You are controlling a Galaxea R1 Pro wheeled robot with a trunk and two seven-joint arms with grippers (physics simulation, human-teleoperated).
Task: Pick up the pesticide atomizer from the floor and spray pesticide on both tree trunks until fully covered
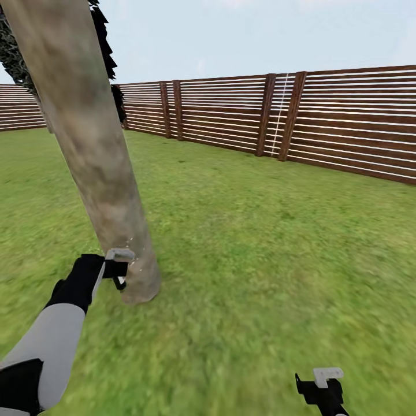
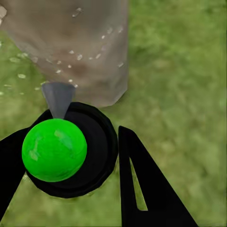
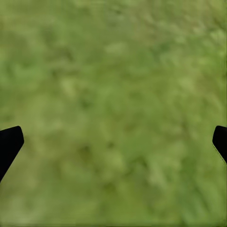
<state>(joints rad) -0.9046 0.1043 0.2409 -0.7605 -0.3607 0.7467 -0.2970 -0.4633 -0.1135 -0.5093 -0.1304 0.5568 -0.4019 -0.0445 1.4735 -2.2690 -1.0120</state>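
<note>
A thick, mottled beige-grey tree trunk [image 1: 86, 144] rises from the grass at the left of the head view. My left gripper [image 1: 120, 271] is right at its base, shut on the pesticide atomizer [image 2: 61, 151], a black body with a bright green round top. The atomizer's grey nozzle [image 2: 58, 97] points at the bark [image 2: 80, 38]. Whitish pesticide specks [image 2: 71, 52] dot the bark and drift over the grass beside it. My right gripper [image 1: 323, 387] hangs low at the right over bare lawn, open and holding nothing, with its fingertips [image 3: 9, 142] far apart.
A brown slatted fence [image 1: 323, 115] runs along the back and right of the lawn [image 1: 260, 242]. A dark narrow tree [image 1: 107, 52] stands behind the trunk near the fence. Open grass stretches to the right of the trunk.
</note>
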